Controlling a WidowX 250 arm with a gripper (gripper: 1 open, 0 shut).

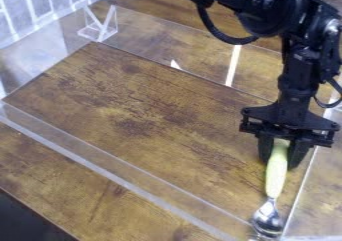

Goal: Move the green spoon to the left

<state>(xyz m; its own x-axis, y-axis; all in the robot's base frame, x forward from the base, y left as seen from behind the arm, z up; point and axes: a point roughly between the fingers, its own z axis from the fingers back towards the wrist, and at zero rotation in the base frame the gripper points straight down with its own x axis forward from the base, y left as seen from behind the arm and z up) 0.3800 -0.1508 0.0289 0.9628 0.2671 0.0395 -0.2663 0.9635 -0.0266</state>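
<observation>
The green spoon lies on the wooden table at the lower right, its pale yellow-green handle pointing up and its shiny silver bowl near the bottom edge. My gripper hangs from the black arm straight above the handle's upper end. Its two black fingers are drawn close together around the top of the handle, shut on it. The handle's top end is hidden between the fingers.
A clear acrylic wall runs around the wooden table. A small clear stand sits at the back left. A white slatted rack fills the top-left corner.
</observation>
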